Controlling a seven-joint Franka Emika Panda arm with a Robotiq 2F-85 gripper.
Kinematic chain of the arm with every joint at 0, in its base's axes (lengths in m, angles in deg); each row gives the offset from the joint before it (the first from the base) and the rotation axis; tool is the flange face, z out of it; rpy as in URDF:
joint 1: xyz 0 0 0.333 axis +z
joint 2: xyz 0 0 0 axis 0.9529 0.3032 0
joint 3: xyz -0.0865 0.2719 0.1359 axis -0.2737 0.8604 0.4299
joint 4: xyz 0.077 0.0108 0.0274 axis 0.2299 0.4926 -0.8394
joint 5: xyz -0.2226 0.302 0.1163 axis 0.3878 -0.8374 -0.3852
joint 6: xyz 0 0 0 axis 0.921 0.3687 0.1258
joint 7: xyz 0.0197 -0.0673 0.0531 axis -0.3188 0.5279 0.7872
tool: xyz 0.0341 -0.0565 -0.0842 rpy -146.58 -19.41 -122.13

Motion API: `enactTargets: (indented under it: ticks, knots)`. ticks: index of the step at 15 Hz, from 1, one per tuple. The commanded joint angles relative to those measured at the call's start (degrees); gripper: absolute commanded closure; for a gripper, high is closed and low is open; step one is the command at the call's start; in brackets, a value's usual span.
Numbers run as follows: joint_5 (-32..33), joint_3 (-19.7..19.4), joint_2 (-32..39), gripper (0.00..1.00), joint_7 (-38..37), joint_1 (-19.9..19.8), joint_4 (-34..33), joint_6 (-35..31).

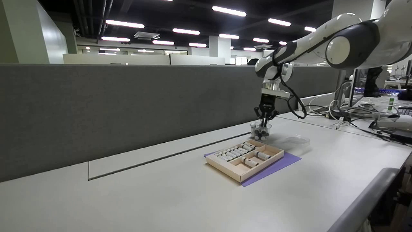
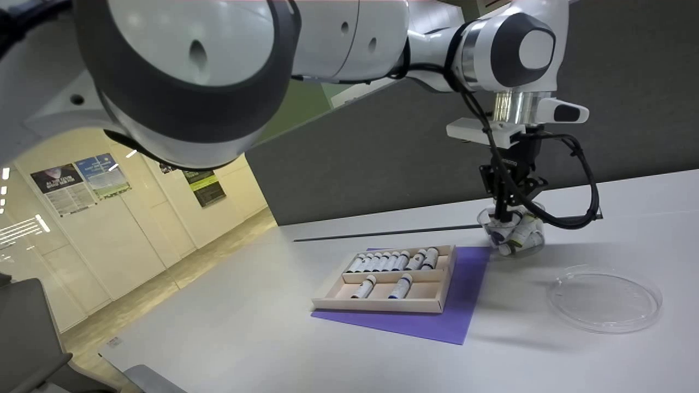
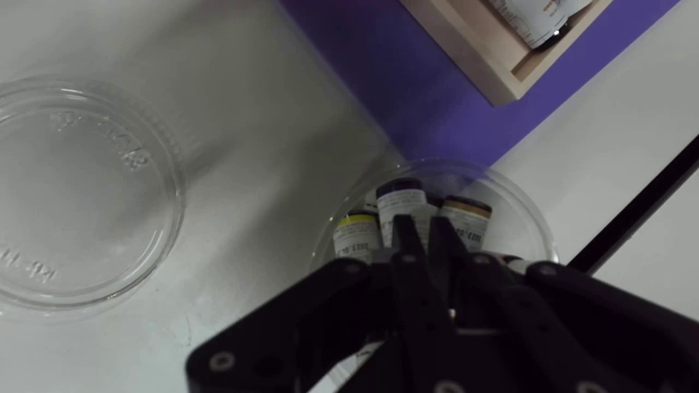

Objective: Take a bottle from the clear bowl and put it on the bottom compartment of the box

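Lid, clear and round, lies leftmost in the wrist view, on the desk, apart from the clear bowl. Inside the bowl, left to right, are a yellow-banded bottle, a dark-capped bottle and a brown-banded bottle, tilted and close-packed; which is meant, I cannot say. All 3 have long axes running roughly up and down that view, much in line with the fingers of the gripper, which overlaps the bowl between the last 2. Those fingers would thus close across a bottle's width, good for a side pinch. They stand near each other, a narrow gap between; whether a bottle is clamped there, I cannot tell. From that gap, the dark-capped bottle lies ahead and slightly left, so a small leftward shift may be needed to centre it. Farther right and up, a corner of the box shows on a purple mat. In an exterior view its lower compartment, which I take as the bottom, holds 2 boxed bottles lying parallel, bare floor beside them; laying the next along that line looks sensible.
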Motion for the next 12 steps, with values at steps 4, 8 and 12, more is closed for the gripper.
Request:
enactTargets:
  ticks: [4, 8, 12]
  knots:
    - [1.7, -1.2, 2.0, 0.41, -2.4, 0.4, -3.7, 3.3]
    - [2.1, -1.8, 2.6, 0.13, -2.3, 0.6, -4.0, 2.9]
    - [3.0, -2.2, 3.0, 0.44, -2.0, 0.8, -4.1, 2.5]
